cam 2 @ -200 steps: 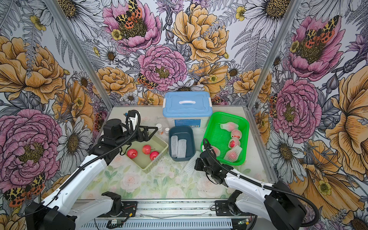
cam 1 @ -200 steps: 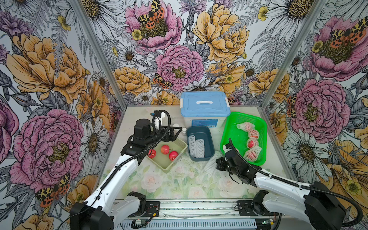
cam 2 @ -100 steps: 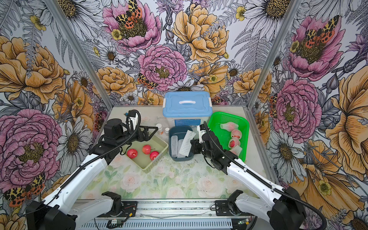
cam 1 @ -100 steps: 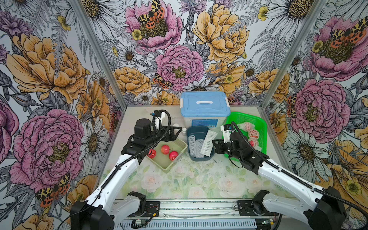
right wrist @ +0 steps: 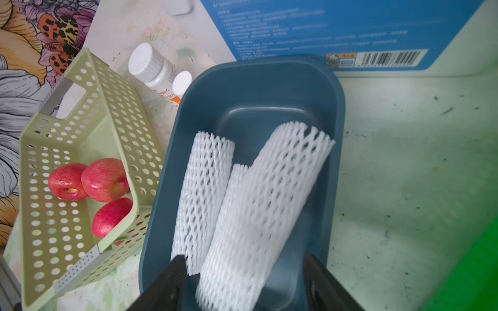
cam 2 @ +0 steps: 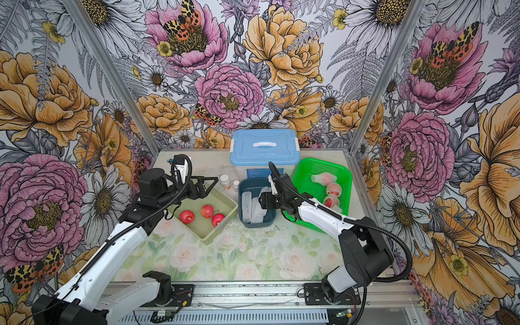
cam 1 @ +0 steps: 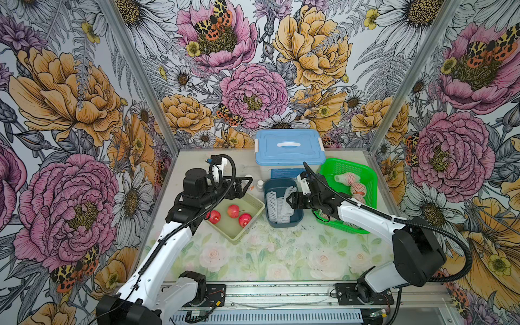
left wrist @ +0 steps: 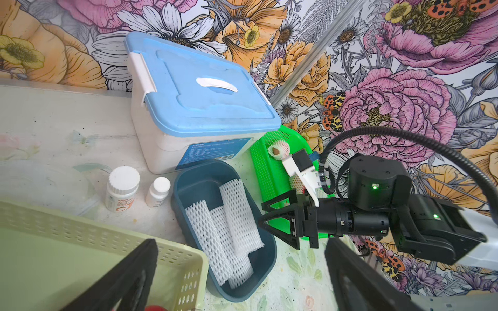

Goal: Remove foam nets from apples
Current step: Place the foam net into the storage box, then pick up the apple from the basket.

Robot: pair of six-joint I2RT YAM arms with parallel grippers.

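Note:
Three bare red apples [cam 1: 233, 210] [cam 2: 207, 210] [right wrist: 103, 179] lie in a pale green perforated basket [cam 1: 247, 230]. My left gripper [cam 1: 247, 184] [left wrist: 241, 247] hovers open and empty over that basket's far side. Several white foam nets [cam 1: 271, 202] [left wrist: 229, 215] lie in a dark blue bin [cam 1: 281, 225]. My right gripper [cam 1: 289, 201] [right wrist: 245, 259] stands open over the bin's right rim. The newest foam net [right wrist: 269, 188] lies loose between its spread fingers, leaning on the others. Apples still in nets [cam 1: 349, 177] [cam 2: 326, 177] rest in the green lattice basket [cam 1: 365, 171].
A blue-lidded white storage box [cam 1: 289, 149] stands behind the bin. Two small white pill bottles [left wrist: 122, 188] sit between the pale basket and the box. The right arm's forearm crosses the green basket's front part. The flowered mat [cam 1: 267, 253] spreads toward the front rail.
My right gripper carried a foam net from the table's front up over the dark blue bin, then opened and let it drop in. The left arm has moved only slightly.

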